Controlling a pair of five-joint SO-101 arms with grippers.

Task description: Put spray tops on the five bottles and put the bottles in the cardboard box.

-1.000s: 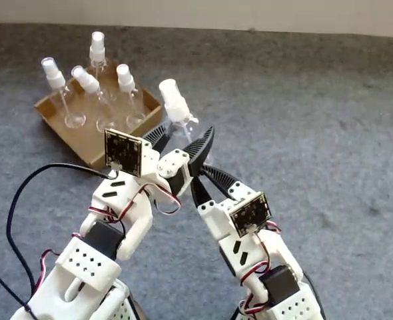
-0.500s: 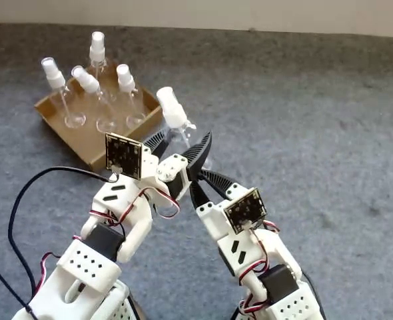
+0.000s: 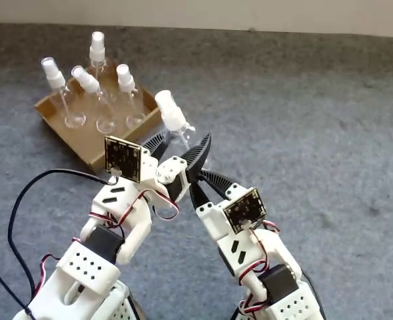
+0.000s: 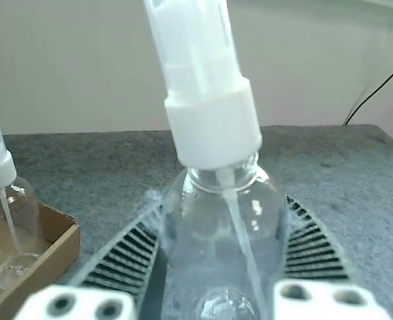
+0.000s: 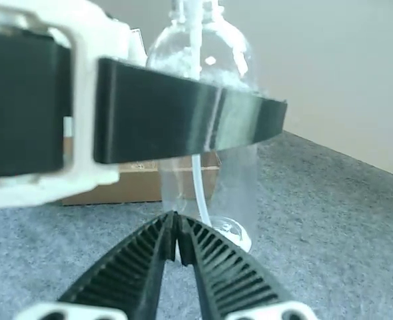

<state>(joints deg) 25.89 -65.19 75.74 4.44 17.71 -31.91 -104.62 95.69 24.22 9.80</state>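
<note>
A clear bottle (image 3: 180, 136) with a white spray top (image 3: 169, 109) leans toward the cardboard box (image 3: 60, 132) just past the box's near right corner. My left gripper (image 3: 180, 144) is shut on its round body, and in the left wrist view the bottle (image 4: 216, 220) sits between the ribbed fingers (image 4: 126, 253). My right gripper (image 3: 198, 185) is shut with nothing in it, low in front of the bottle (image 5: 233, 187) and under the left gripper's black finger (image 5: 183, 127). Several capped bottles (image 3: 98, 50) stand in the box.
Grey carpet covers the table, with open room to the right of the arms and beyond the box. A black cable (image 3: 23, 193) loops beside the left arm. The box wall (image 4: 46, 257) lies close beside the held bottle.
The held bottle and my left gripper have come down slightly. My right arm has hardly moved.
</note>
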